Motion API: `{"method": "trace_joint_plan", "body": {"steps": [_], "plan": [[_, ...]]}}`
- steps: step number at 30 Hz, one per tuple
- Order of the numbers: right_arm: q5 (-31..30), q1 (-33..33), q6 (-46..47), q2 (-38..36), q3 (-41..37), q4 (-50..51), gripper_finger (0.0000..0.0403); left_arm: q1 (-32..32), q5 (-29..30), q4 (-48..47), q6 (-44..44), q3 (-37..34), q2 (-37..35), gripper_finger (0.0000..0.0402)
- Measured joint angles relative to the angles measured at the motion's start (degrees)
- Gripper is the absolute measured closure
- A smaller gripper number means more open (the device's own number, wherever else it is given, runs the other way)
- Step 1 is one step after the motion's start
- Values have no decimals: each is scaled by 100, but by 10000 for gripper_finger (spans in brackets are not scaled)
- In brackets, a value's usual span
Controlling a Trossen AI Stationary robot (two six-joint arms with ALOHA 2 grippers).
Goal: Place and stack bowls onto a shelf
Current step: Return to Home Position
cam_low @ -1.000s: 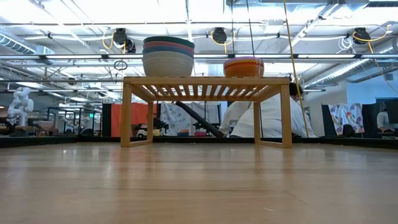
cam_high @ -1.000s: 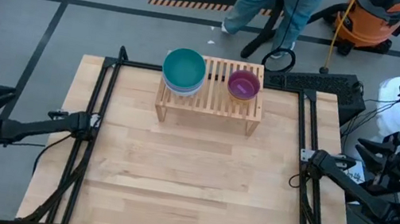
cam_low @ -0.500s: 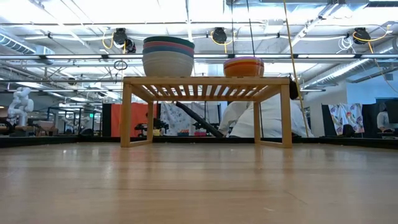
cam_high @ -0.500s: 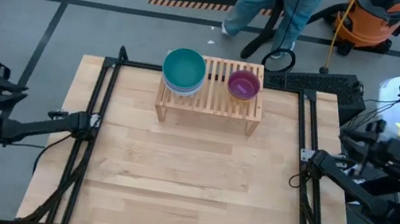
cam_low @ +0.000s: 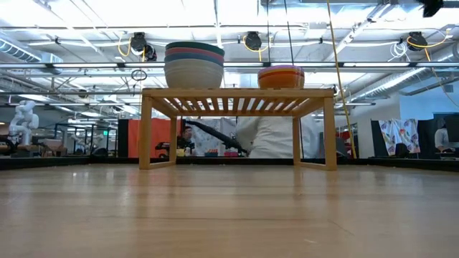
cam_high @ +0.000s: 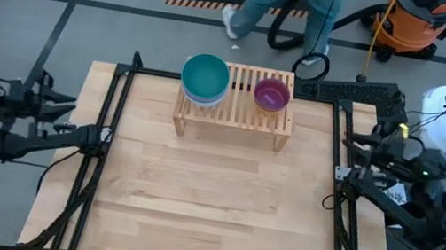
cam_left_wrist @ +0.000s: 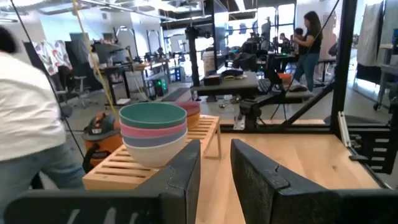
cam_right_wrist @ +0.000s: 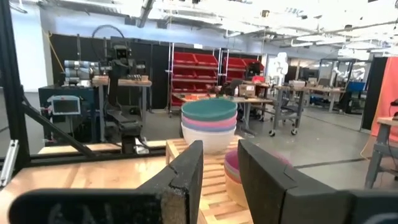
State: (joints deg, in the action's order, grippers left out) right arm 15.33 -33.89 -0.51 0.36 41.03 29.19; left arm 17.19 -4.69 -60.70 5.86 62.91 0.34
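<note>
The light-wood shelf (cam_high: 234,109) stands on its legs at the middle of the table's far edge. On its left end sits a stack of bowls (cam_high: 205,79) with a teal one on top, then pink, bluish and white (cam_left_wrist: 153,132). Toward the right end a purple bowl (cam_high: 272,94) tops a shorter stack (cam_low: 281,76). My left gripper (cam_high: 63,103) hangs open just outside the table's left edge, pointing level toward the shelf (cam_left_wrist: 124,168). At the right edge my right gripper (cam_high: 355,144) is open too, nothing between its fingers.
Black frame rails (cam_high: 105,133) run along both sides of the table. A bare stretch of wooden tabletop (cam_high: 210,204) lies in front of the shelf. A person (cam_high: 286,9) walks past behind the far edge, near an orange vacuum (cam_high: 414,25).
Both grippers have swung level in toward the table, the left from farther off its left side, the right from off its right side, the right sinking slightly. Their finger gaps look unchanged. The person behind the table has walked on. The bowls and shelf have kept still.
</note>
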Motion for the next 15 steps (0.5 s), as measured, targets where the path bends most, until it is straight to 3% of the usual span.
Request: {"method": "trace_joint_plan", "body": {"steps": [6,15], "plan": [[2,0,47,0,-738,-676,310,0,-25,651,-5,-806,-2,307],[298,0,265,0,-1811,-1773,310,2,-511,1725,-192,-1967,-2,307]]}}
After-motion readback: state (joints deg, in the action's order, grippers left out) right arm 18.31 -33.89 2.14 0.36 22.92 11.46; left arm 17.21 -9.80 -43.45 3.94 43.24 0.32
